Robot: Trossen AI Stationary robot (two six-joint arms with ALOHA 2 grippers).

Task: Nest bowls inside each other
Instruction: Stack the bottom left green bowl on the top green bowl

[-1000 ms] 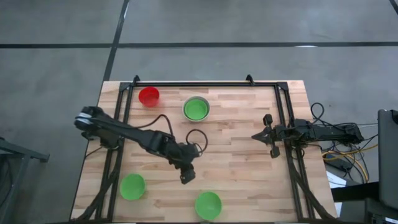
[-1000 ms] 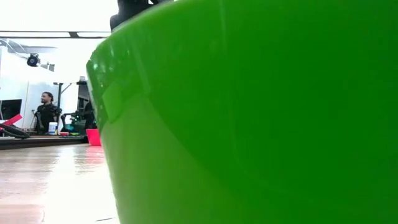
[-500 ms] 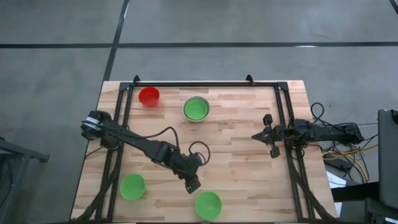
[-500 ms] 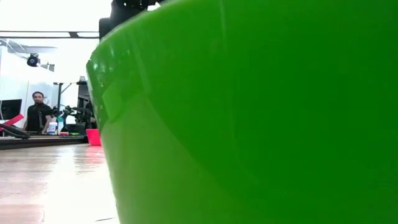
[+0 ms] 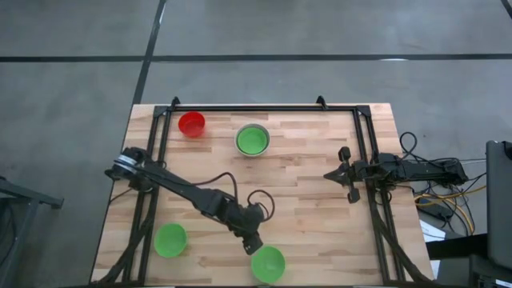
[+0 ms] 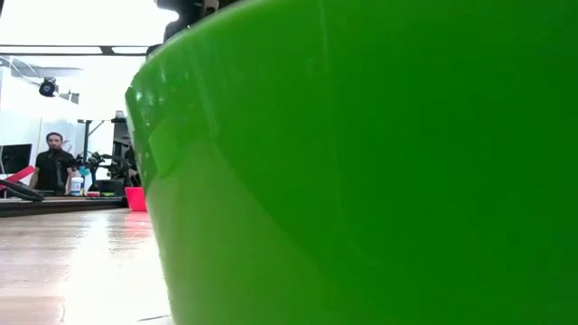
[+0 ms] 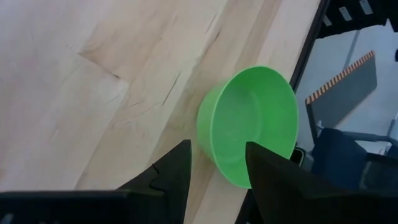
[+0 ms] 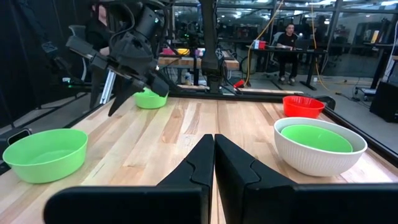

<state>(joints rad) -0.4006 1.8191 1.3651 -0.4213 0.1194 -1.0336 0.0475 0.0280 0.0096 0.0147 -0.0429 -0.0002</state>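
Near the table's front edge stands a green bowl (image 5: 268, 262) on its base; it also fills the low view (image 6: 361, 181). My left gripper (image 5: 255, 242) hangs open just above and to the far left of its rim, slanting down. In the left wrist view its fingers (image 7: 180, 171) stand on either side of the bowl's near wall (image 7: 214, 146), apart from it. A second green bowl (image 5: 170, 239) sits at the near left. A third green bowl (image 5: 253, 141) is nested in the white bowl (image 8: 298, 158). The red bowl (image 5: 191, 123) stands at the far left. My right gripper (image 8: 214, 152) rests shut at the right.
A black metal frame (image 5: 264, 108) runs along the table's far edge and down both sides. Bare wood lies in the table's middle between the bowls. Cables (image 5: 436, 192) trail off the right edge. A person (image 6: 56, 158) sits in the room beyond the table.
My left gripper has gone toward the table's near edge and somewhat to the right, sinking toward the green bowl at the front. All the bowls have stayed where they were.
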